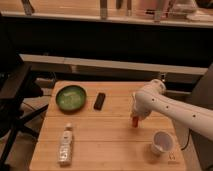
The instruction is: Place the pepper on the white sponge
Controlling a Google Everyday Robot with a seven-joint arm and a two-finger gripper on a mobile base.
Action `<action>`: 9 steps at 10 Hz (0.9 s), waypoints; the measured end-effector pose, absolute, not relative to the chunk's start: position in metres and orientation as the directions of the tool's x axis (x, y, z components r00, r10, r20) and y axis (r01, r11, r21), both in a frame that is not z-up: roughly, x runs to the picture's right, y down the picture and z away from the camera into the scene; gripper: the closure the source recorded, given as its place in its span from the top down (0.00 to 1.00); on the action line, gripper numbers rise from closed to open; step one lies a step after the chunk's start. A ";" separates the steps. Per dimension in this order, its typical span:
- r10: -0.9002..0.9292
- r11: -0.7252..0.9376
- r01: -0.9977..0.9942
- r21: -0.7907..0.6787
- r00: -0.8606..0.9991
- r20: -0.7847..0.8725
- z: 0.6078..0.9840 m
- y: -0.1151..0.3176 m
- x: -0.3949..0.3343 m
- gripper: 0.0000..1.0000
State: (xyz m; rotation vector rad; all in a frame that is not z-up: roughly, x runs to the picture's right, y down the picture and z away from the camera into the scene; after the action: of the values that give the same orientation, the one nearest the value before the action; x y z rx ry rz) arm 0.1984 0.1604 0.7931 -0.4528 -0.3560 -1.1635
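My gripper [135, 118] hangs from the white arm over the right middle of the wooden table [110, 142]. It points down and is shut on the pepper [135, 122], a small red-orange piece that shows just below the fingers, well above the tabletop. I cannot see the white sponge; it is hidden or out of view.
A green bowl [70, 97] sits at the table's back left, with a black rectangular block [100, 100] to its right. A long pale bottle-like package [65, 145] lies near the front left. A white cup [161, 142] stands at the front right. A dark chair stands to the left of the table.
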 end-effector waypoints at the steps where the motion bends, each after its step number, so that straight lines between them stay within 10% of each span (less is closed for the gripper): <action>1: -0.792 0.326 0.932 -0.160 0.361 0.493 0.792 0.162 0.203 0.03; 9: -0.798 0.320 0.937 -0.140 0.346 0.494 0.808 0.145 0.213 0.03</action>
State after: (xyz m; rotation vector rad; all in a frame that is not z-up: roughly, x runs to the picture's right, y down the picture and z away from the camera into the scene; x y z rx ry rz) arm 0.2133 0.1448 0.8079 -0.4410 -0.3653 -1.1734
